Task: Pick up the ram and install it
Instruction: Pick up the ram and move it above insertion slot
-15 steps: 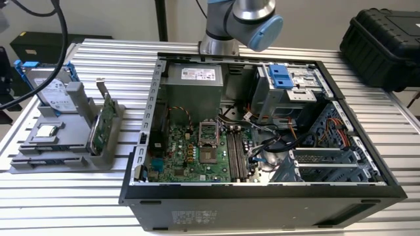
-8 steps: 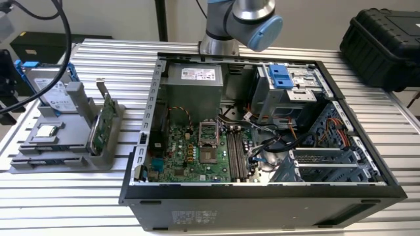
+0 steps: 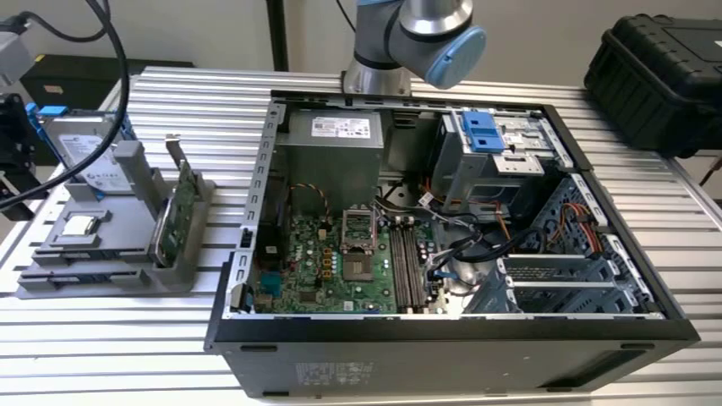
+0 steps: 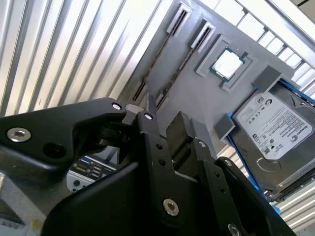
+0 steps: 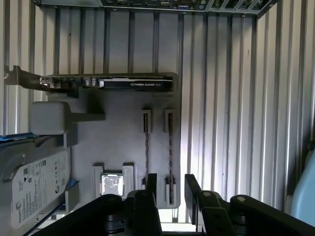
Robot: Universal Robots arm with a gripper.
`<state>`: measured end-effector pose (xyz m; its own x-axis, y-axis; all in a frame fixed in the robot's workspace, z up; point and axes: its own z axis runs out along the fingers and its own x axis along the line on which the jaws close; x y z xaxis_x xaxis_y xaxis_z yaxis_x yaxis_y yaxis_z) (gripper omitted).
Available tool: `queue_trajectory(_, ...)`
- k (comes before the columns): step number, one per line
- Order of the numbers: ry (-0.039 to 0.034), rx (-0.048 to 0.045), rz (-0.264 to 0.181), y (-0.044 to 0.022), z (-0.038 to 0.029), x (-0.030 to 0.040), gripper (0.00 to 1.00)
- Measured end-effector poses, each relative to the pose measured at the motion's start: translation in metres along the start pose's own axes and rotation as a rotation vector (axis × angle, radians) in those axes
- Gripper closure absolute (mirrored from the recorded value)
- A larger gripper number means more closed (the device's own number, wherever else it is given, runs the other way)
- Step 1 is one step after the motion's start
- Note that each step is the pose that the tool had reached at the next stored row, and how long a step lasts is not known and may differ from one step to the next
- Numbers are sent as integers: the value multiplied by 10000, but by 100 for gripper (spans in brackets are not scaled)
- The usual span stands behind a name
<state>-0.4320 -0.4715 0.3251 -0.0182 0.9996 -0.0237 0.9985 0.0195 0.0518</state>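
Two ram sticks stand on edge in slots of a grey holder (image 5: 123,132), one (image 5: 146,147) beside the other (image 5: 170,152). In the second wrist view they show as thin dark strips (image 4: 162,51) on the same holder (image 4: 197,98). My gripper (image 5: 171,189) hovers above the holder's end, open, nothing between its black fingers (image 5: 151,184). The gap between them lines up roughly with the stick nearer the bare table. The gripper (image 4: 165,115) touches neither stick. In the exterior view the motherboard's memory slots (image 3: 404,262) lie inside the open computer case (image 3: 451,330).
On the holder (image 3: 113,254) also sit a silver hard drive (image 5: 34,182) with blue rails, a processor chip (image 5: 112,184) and a green card with a metal bracket (image 5: 108,82). Cables (image 3: 474,245) run beside the memory slots. A black case (image 3: 660,68) stands at the exterior view's far right.
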Motion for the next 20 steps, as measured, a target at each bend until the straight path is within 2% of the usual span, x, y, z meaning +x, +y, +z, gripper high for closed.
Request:
queue_trajectory(12,18,38,-342,-4,95,2,0)
queue_trajectory(20,19,37,-364,-5,107,2,0)
